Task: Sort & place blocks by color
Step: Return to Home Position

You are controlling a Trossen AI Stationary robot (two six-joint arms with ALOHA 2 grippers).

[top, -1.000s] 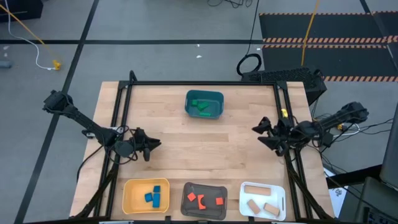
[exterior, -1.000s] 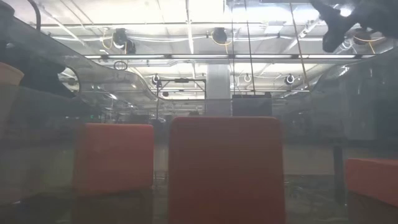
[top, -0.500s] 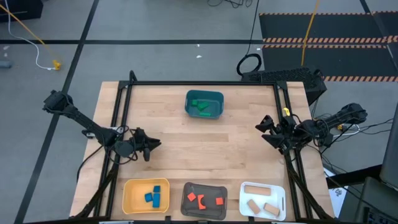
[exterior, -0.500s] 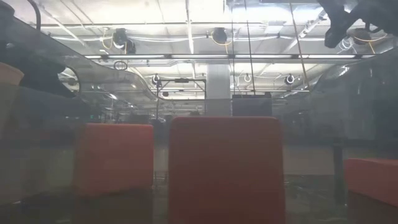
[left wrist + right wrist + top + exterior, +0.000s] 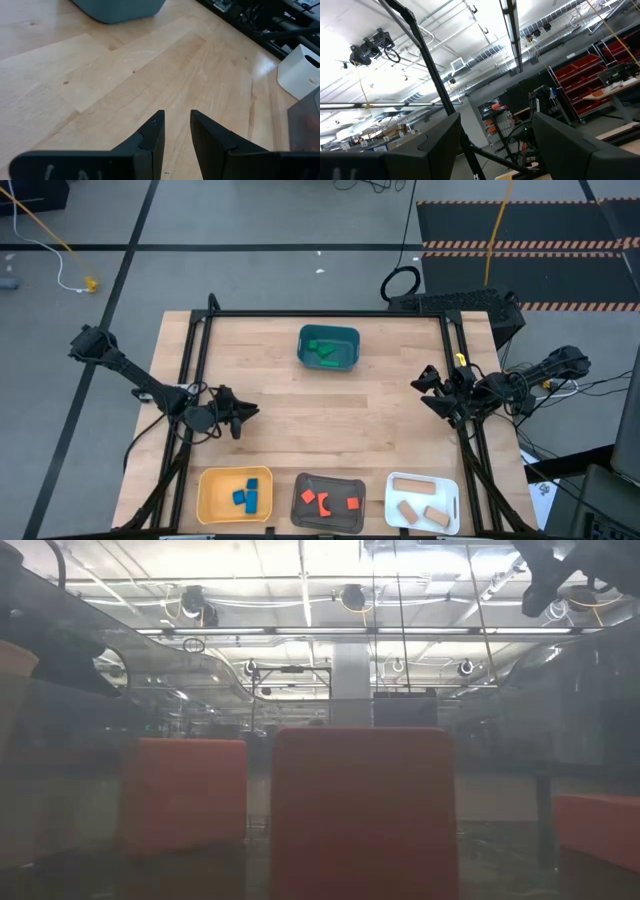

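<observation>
In the high view the blocks lie sorted in trays: green blocks (image 5: 322, 348) in the teal tray (image 5: 328, 347) at the table's far middle, blue blocks (image 5: 246, 496) in the yellow tray (image 5: 235, 495), red blocks (image 5: 322, 500) in the grey tray (image 5: 328, 501), tan blocks (image 5: 418, 505) in the white tray (image 5: 422, 502) along the near edge. My left gripper (image 5: 250, 414) hovers open over bare wood at the table's left; its fingers (image 5: 176, 132) hold nothing. My right gripper (image 5: 420, 390) is open near the table's right edge, raised and tipped up, holding nothing.
A black frame (image 5: 325, 313) runs round the tabletop's far, left and right sides. Bare wood (image 5: 330, 420) lies between the teal tray and the three near trays. Cables and a dark box (image 5: 455, 305) sit beyond the far right corner.
My right gripper has drawn back a little toward the table's right edge and lifted slightly; the left arm and all blocks have kept still.
</observation>
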